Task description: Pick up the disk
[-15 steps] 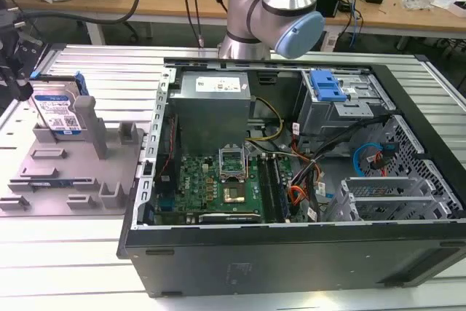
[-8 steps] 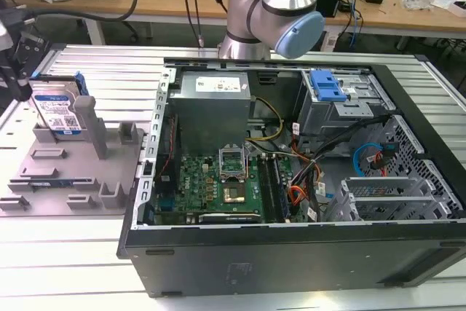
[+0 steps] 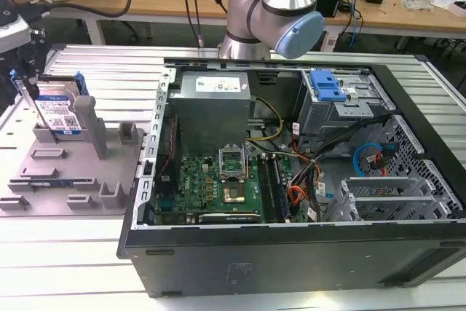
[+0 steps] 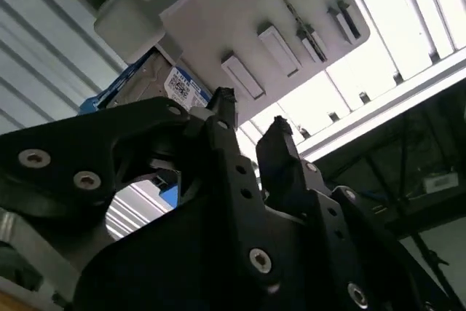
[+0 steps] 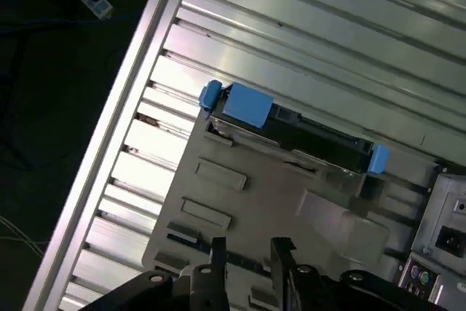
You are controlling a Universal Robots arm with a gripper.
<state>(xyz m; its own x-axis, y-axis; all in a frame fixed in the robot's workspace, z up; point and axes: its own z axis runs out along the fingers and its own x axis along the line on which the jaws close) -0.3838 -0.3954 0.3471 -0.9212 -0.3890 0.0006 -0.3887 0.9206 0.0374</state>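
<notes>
While on edge in grey plastic fixture (image 3: 76, 171), flat silver disk (image 3: 57, 111).

the fixture with upright posts (image 3: 73, 172) lies on the slatted table (image 3: 109, 71) near its edge on the exterior view's left. the open computer case (image 3: 291, 253) lies just beside it on the exterior view's right. the disk (image 3: 57, 111) stands on edge at the fixture's far end. inside the case, the power supply (image 3: 212, 103) sits against the far wall with the motherboard (image 3: 211, 183) before it. the drive caddy (image 3: 326, 85) sits further to the exterior view's right. the robot arm (image 3: 273, 12) stands behind the case.
</notes>
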